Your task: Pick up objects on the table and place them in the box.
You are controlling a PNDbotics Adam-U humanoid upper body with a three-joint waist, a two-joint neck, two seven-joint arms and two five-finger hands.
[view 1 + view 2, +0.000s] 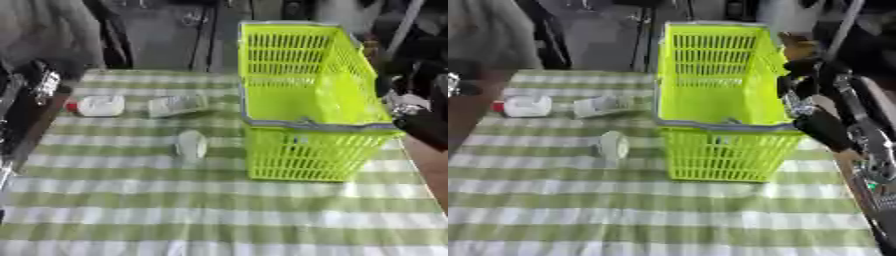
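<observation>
A lime-green mesh basket (306, 100) stands on the checked cloth at the right of centre. To its left lie a white bottle with a red cap (98, 105) and a clear bottle (178, 105) on its side. A small white cup-like thing (191, 145) sits nearer, close to the basket's front left corner. My right hand (805, 92) hangs just outside the basket's right wall, near its rim, with something silvery (800, 106) showing under it. My left hand (39, 80) shows blurred at the left edge, level with the bottles and apart from them.
The green-and-white checked table (219, 215) stretches wide in front of the basket. My right forearm (868, 145) runs along the table's right edge. Dark chair legs and furniture stand beyond the far edge.
</observation>
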